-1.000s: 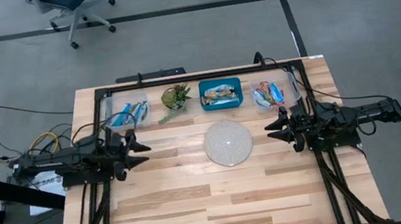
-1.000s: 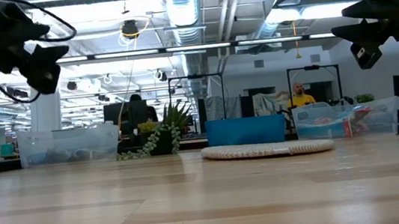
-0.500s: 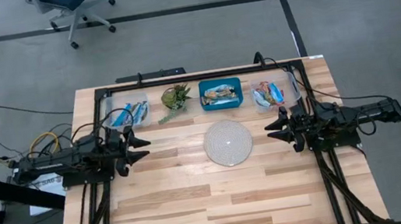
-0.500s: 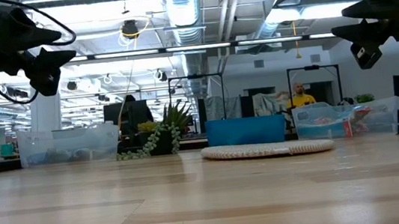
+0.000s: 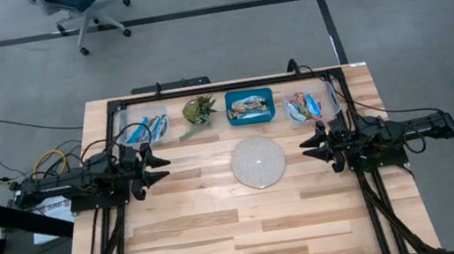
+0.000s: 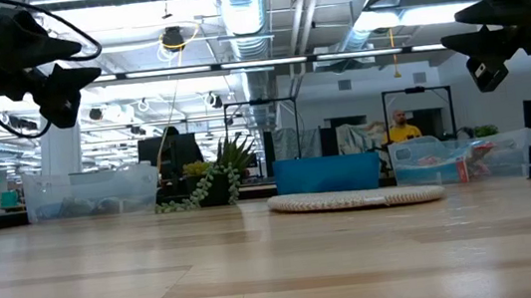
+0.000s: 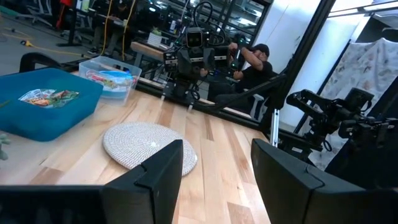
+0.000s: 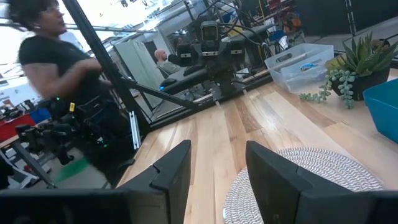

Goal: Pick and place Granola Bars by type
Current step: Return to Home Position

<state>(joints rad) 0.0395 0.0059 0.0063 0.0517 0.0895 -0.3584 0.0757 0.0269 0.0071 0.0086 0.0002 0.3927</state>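
The granola bars lie in three bins along the far edge. Blue bars (image 5: 143,128) are in the left clear bin, green-and-silver bars (image 5: 249,103) in the blue bin, and mixed blue and red bars (image 5: 300,105) in the right clear bin. My left gripper (image 5: 162,168) hovers open above the table's left side, pointing toward the round woven mat (image 5: 258,161). My right gripper (image 5: 306,150) hovers open on the right, facing the mat from the other side. Each wrist view, left gripper (image 7: 217,155) and right gripper (image 8: 217,158), shows nothing between its fingers.
A green leafy plant (image 5: 198,111) stands between the left clear bin and the blue bin (image 5: 250,106). The mat rests flat at mid-table. Bare wood (image 5: 242,232) fills the near half. A black frame (image 5: 230,85) runs around the far edge. People (image 8: 68,81) stand beyond the table.
My left gripper has shifted a little toward the far edge and the table's right, then held still. The right arm, the bins and the bars are unchanged.
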